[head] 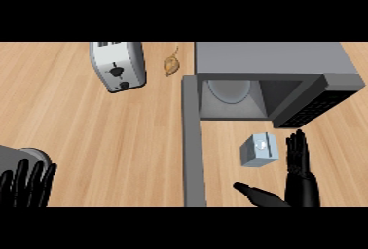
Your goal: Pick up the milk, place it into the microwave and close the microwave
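Right hand, at the lower right of the frame, is spread wide and holds nothing. Its fingers point straight up the picture just to the right of the milk, and its thumb reaches left below the carton. I cannot tell whether the fingers touch it.

The milk stands on the tabletop, just below the open mouth of the microwave and right of the door. The door is swung out and runs down the middle of the frame.

Several things could go wrong from here:
- **Tipping:** if the fingers close from one side only, the carton is likely to slide left or tip rather than be caught, since the thumb is not yet opposite them.
- **Catching on entry:** a low lift could snag the carton on the cavity's lower edge or on the dark control panel at its right.
- **Shutting the door:** the right hand must cross to the door to swing it shut and could knock the carton on the way.

Left hand rests at the lower left, fingers straight and up.

No writing can be read. The carton has a pale mark on its grey face, too small to make out. The panel shows only rows of dots, and the toaster at upper left has dark knobs but no lettering.
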Controlling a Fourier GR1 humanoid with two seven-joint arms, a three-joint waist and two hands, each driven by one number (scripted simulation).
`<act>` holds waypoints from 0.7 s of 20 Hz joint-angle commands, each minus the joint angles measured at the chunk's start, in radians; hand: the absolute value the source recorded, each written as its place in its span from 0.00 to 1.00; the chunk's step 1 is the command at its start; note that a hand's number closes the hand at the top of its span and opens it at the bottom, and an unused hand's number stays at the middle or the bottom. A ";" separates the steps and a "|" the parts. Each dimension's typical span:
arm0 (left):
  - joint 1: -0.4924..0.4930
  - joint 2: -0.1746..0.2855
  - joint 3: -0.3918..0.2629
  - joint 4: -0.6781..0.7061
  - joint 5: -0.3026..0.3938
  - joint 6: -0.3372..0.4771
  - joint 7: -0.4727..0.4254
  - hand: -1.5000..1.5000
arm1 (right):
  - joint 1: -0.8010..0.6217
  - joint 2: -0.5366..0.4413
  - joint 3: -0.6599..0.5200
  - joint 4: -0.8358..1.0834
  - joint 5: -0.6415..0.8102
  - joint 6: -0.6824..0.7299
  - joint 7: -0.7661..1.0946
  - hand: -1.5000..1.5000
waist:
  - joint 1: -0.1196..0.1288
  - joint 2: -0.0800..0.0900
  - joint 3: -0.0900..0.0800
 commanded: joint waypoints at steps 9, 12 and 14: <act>0.109 -0.007 0.017 0.040 -0.007 -0.081 -0.129 0.00 | -0.131 -0.013 -0.139 0.402 -0.074 0.060 -0.268 0.00 | 0.002 0.000 0.000; 0.063 0.016 0.058 0.042 0.050 -0.077 -0.065 0.00 | -0.190 0.004 -0.176 0.605 -0.090 0.069 -0.416 0.00 | 0.003 0.002 0.001; 0.161 -0.011 -0.023 -0.027 -0.020 -0.066 -0.087 0.00 | -0.137 0.004 -0.163 0.502 -0.088 0.070 -0.380 0.00 | 0.001 0.000 0.000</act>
